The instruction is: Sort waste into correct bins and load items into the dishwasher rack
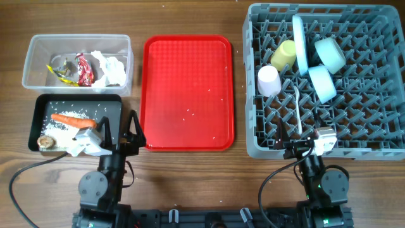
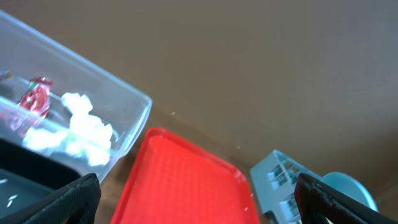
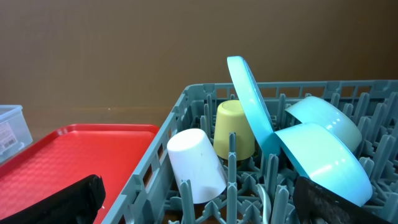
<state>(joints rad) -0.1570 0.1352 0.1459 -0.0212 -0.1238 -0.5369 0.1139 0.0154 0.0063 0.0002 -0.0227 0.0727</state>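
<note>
Table (image 1: pixel 240 76) strip separates red tray (image 1: pixel 188 92) from rack (image 1: pixel 354 130).

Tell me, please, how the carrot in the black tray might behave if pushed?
The carrot looks stiff and tapered, so it would probably roll in a curve rather than bend. Loose rice grains beside it might scatter.

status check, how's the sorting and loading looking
Left gripper and right gripper open, empty. Waste in tub and black tray, dishes in rack. Few grains on red tray. Nothing in the way.
</note>
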